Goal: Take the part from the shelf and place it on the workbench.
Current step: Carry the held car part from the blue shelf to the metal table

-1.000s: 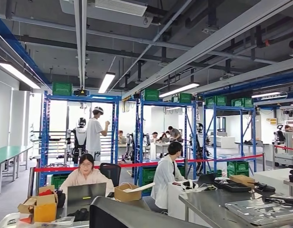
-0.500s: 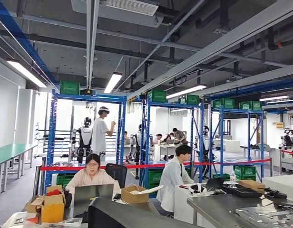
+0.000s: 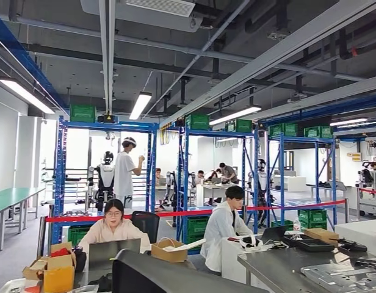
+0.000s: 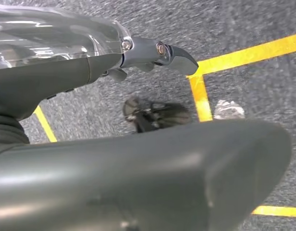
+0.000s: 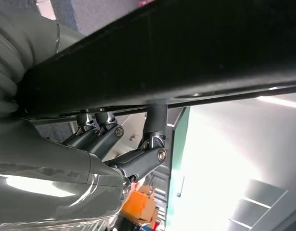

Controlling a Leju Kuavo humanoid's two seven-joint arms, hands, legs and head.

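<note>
A long, flat black part runs across the right wrist view. My right hand holds it, with dark fingers curled up against its underside. In the left wrist view my left hand hangs over the grey floor with a finger stretched out straight and nothing in it; the thick thumb takes up the foreground. In the head view a steel workbench stands at the lower right, with a grey metal plate and black trays on it. Blue shelves stand further back.
A person at a laptop and a person in white sit in front of a red tape barrier. Cardboard boxes lie at the lower left. Yellow floor lines run under my left hand.
The whole head view has swayed sideways and slightly up and down, so the camera moved. The people and benches stay where they were.
</note>
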